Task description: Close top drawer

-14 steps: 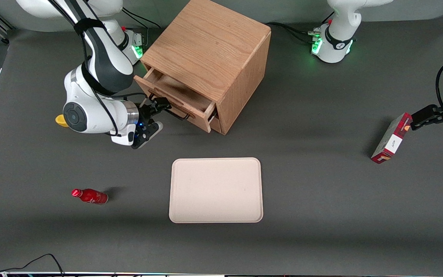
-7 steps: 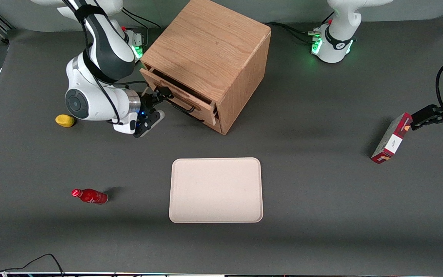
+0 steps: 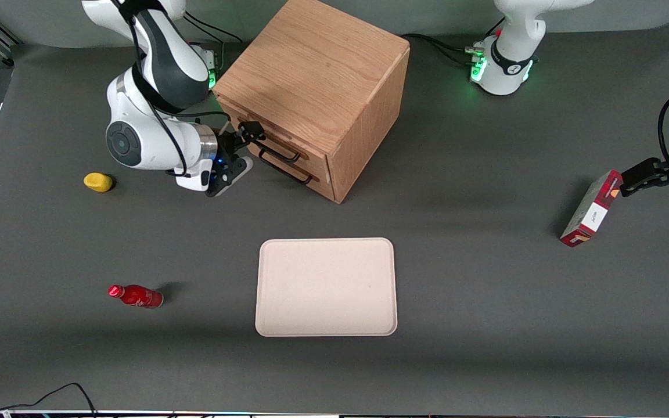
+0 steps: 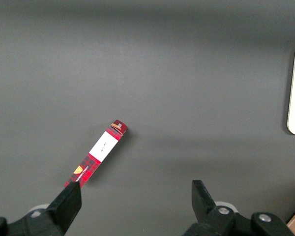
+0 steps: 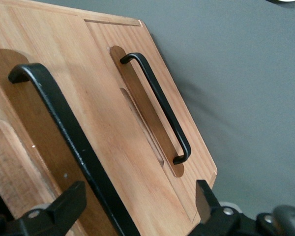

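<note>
From the front, the gripper (image 3: 248, 132) sits against the top drawer (image 3: 269, 141), which lies flush in the wooden cabinet (image 3: 317, 81), its handle (image 3: 279, 150) just beside the fingers.

At the right wrist, the gripper (image 5: 137, 206) stands open, fingers either side of the top drawer's handle (image 5: 73, 142); the lower drawer's handle (image 5: 160, 110) lies farther off.

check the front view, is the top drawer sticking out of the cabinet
No, the top drawer sits flush with the cabinet, the gripper at its handle.
</note>
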You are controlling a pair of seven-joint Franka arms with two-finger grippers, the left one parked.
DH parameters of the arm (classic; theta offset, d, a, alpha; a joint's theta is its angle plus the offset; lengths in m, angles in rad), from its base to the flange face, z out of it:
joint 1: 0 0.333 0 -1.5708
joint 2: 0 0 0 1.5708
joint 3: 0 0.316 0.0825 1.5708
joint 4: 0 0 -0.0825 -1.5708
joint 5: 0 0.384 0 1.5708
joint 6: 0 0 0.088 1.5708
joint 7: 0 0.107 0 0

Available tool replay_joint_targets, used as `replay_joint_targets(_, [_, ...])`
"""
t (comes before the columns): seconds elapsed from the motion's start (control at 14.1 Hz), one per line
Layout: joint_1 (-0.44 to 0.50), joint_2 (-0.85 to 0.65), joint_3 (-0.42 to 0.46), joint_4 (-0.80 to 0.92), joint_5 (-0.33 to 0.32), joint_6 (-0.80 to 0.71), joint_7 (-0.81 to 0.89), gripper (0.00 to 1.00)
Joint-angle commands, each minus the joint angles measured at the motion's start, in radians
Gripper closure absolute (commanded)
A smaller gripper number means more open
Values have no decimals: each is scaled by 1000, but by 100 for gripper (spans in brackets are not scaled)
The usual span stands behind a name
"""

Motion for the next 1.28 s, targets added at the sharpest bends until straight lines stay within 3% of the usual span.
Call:
replay_joint_targets(0.0, [3,-39,18,-30,29,11,32,0])
replay_joint_targets(0.35, [0,-2,10,93,3,-12,37,0])
replay_joint_targets(0.71, [-8,5,-14,402,-127,-278,81,0])
replay_joint_targets(0.99, [-6,-74,-19,548,-239,-400,117,0])
replay_joint_targets(1.21, [-6,-224,-39,544,-303,-447,358,0])
